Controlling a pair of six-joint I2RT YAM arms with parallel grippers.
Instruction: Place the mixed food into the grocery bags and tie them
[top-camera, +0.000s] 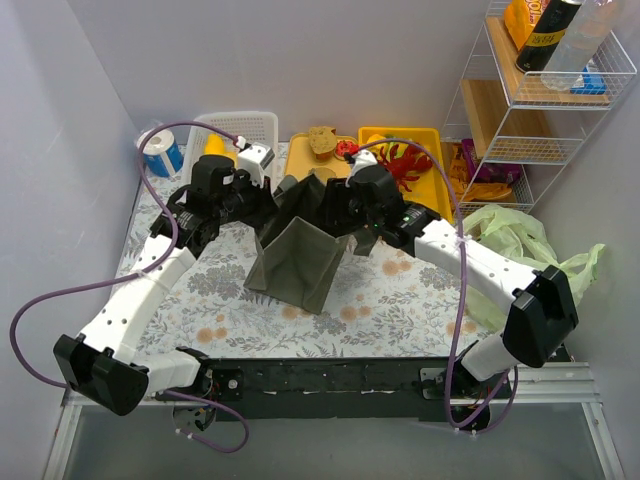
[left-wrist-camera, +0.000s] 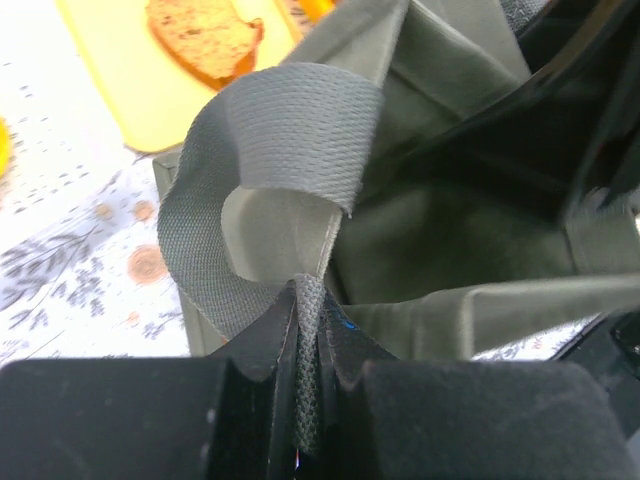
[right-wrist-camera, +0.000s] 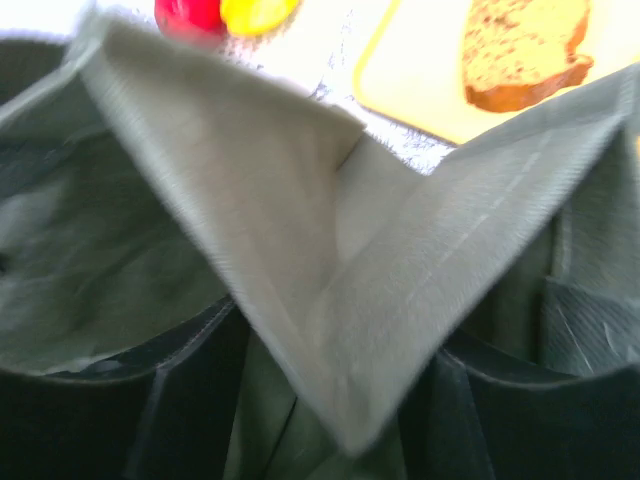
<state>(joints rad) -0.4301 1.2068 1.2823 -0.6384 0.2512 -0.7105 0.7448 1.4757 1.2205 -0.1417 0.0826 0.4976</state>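
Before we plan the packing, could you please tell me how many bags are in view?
2. The olive-grey tote stands open mid-table; the pale-green plastic bag lies crumpled at the right edge. Others may be hidden from view.

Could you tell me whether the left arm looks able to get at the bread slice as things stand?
Probably not: the left gripper has its jaws shut on the strap of the tote, so it would have to let go first. The bread slice lies uncovered on the yellow tray just beyond.
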